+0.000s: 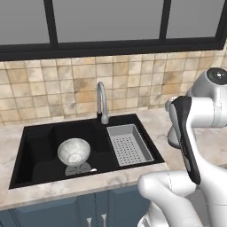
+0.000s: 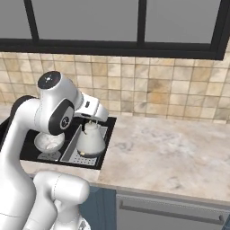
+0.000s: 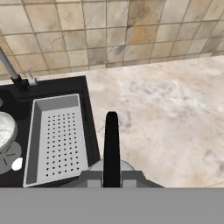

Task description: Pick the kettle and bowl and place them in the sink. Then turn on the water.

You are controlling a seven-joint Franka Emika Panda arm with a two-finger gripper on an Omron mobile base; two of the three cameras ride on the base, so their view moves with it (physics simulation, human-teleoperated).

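My gripper [image 2: 92, 120] is shut on the thin black arched handle of the silvery-grey kettle [image 2: 91, 141]. The kettle hangs off the surface, just right of the right rim of the black sink [image 1: 40, 133]. In the hand view the kettle's handle [image 3: 111, 140] rises between my fingertips [image 3: 111, 179], over the counter beside the sink's edge. The whitish-grey bowl [image 1: 74, 151] stands upright on the sink floor in the left half, also seen as the bowl [image 3: 5, 131] at the left edge. No water is in view at the faucet [image 1: 102, 99].
A grey perforated drain tray [image 1: 128, 144] fills the sink's right side. The marble counter [image 2: 170, 152] stretches to the right, with a tiled wall [image 1: 133, 84] and a window behind it. My own arm [image 1: 190, 133] blocks the counter right of the sink in the left base view.
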